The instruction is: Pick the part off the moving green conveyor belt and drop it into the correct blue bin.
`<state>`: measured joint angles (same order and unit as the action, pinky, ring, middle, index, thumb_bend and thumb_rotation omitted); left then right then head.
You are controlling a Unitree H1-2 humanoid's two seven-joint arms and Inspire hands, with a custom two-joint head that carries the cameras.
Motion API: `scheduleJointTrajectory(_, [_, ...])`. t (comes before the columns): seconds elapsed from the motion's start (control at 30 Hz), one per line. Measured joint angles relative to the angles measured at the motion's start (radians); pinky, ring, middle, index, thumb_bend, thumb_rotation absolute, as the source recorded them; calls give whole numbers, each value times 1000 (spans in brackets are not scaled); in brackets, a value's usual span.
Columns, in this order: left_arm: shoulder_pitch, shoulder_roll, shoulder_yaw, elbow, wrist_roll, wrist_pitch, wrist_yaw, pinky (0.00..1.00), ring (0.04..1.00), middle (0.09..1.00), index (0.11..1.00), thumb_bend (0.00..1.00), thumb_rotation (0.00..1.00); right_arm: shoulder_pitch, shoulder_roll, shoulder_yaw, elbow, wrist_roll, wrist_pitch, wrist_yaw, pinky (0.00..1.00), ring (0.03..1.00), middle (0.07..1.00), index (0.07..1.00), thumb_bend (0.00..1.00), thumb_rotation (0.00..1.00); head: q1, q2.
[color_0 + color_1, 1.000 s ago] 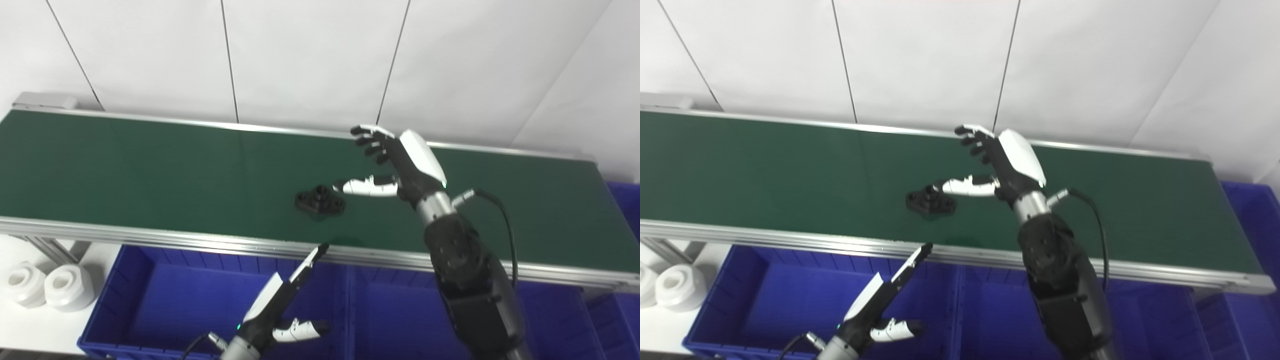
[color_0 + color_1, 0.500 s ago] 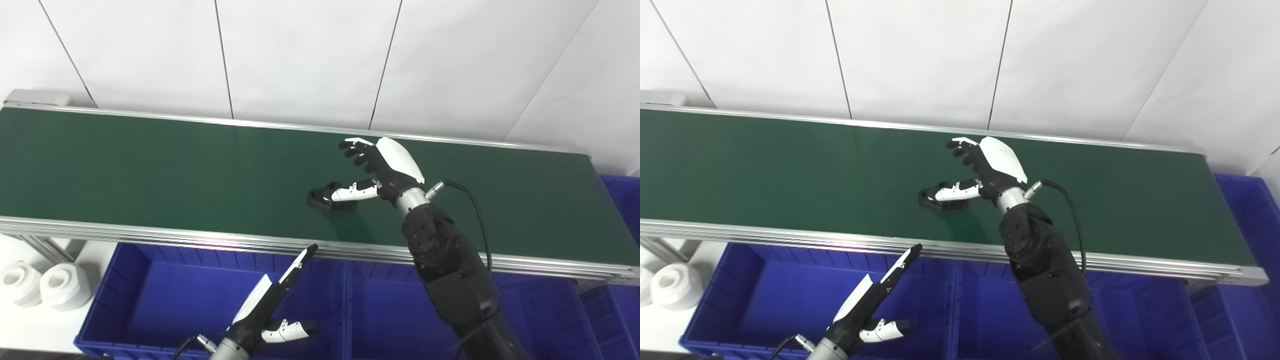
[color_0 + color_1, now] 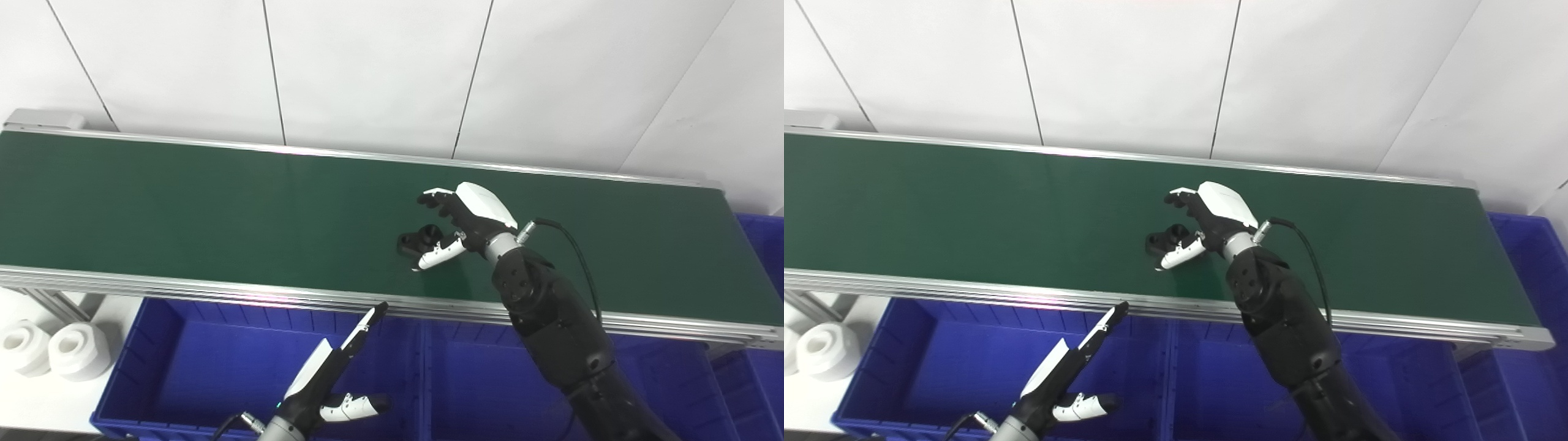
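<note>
One black part [image 3: 419, 238], one green conveyor belt [image 3: 184, 208], two white rings [image 3: 49, 349], two blue bins [image 3: 202, 361] in front.

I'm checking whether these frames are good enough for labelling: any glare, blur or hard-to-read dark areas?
Left eye view: sharp overall; the small black part blends into the dark green conveyor belt, and a faint pinkish glint sits on the near aluminium rail. Right eye view: the same, with the right hand crisp.
</note>
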<state>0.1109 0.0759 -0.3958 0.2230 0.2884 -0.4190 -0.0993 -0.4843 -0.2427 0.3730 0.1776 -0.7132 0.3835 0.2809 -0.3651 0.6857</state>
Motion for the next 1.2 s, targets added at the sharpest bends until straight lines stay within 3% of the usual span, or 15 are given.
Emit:
scheduleJointTrajectory(0.1, [0,-2,-2,0,1,0,0,1000,1000,1000,1000,754,854,0,-24,20,10,-12,0,15,665,755,806,810,849,100,-2,0])
scheduleJointTrajectory(0.2, [1,-2,-2,0,2,0,0,1000,1000,1000,1000,758,850,1,-45,33,27,-19,0,21,510,603,687,785,814,30,-3,2])
scheduleJointTrajectory(0.33, [3,-5,-2,-3,1,0,0,1000,1000,1000,1000,757,851,1,-59,36,34,-20,0,18,428,521,603,774,775,2,-3,11])
scheduleJointTrajectory(0.4, [4,-9,-1,-3,2,0,0,1000,1000,1000,1000,755,849,1,-66,40,36,-22,-1,16,331,414,511,778,620,0,-3,11])
scheduleJointTrajectory(0.43, [4,-12,-1,-3,2,0,0,1000,1000,1000,1000,754,849,2,-72,48,36,-25,-1,16,359,449,494,756,580,0,-8,20])
scheduleJointTrajectory(0.6, [8,-19,5,-14,2,0,0,1000,1000,1000,1000,762,862,6,-94,97,62,-65,-34,-7,443,522,492,673,551,0,-12,29])
scheduleJointTrajectory(0.67, [10,-21,7,-25,2,1,0,1000,1000,1000,1000,763,865,5,-101,115,63,-90,-40,-16,451,527,488,531,526,0,-14,37])
scheduleJointTrajectory(0.7, [10,-22,8,-29,2,1,0,1000,1000,1000,1000,763,864,4,-103,122,63,-99,-42,-23,447,521,487,518,523,0,-14,37])
scheduleJointTrajectory(0.87, [10,-27,14,-32,2,1,0,1000,1000,1000,1000,759,859,4,-109,140,71,-127,-72,-68,387,460,460,523,519,0,-18,49])
scheduleJointTrajectory(1.07, [10,-30,17,-32,1,1,0,1000,1000,1000,1000,771,860,18,-112,147,101,-145,-156,-174,239,289,471,494,524,0,-17,52])
scheduleJointTrajectory(1.2, [9,-31,18,-31,1,1,0,1000,1000,1000,1000,773,861,41,-106,142,100,-144,-191,-234,214,274,473,492,525,0,-18,48])
